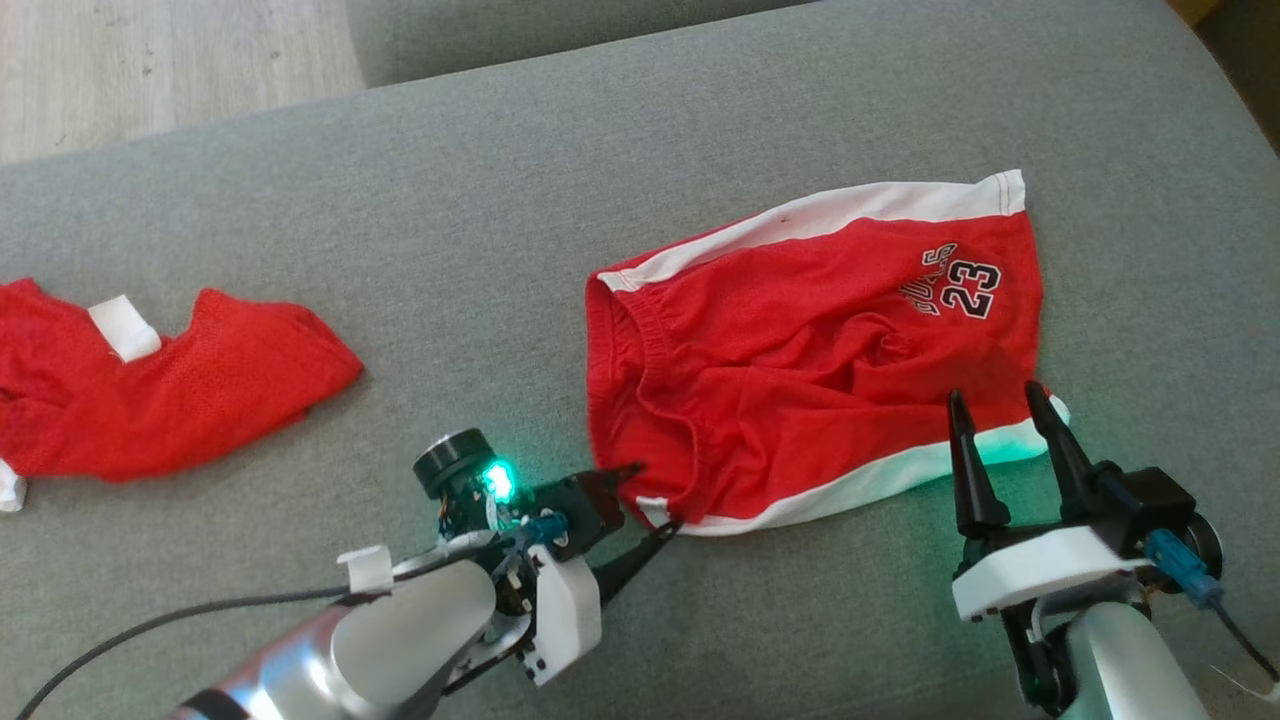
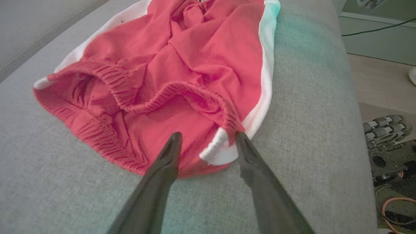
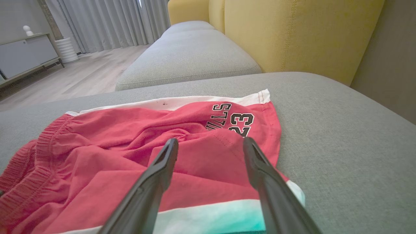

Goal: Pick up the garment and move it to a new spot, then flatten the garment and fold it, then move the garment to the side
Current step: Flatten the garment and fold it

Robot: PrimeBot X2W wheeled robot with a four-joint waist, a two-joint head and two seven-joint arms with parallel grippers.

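Cushion: the grey cushion is my work surface, with bare room on every side of the task's thing to spread it.
Shorts: the red shorts lie right of the middle, waistband toward my left and leg hems toward my right. They are rumpled, so I judge flattening is the step in hand.
Second red garment: the second red garment lies well apart at my far left, out of the way.
Left gripper: my left gripper is low at the near end of the waistband, fingers spread wide either side of its white corner and holding nothing. I judge it is placed to pinch that corner.
Right gripper: my right gripper stands over the near hem by the white stripe, fingers wide apart and empty. It is at the matching corner, so both could pull the cloth taut.
Left wrist view: shows the waistband gaping and curled, which looks flatter from the head.
Right wrist view: shows ridges of cloth below the number print, and a yellow backrest beyond.
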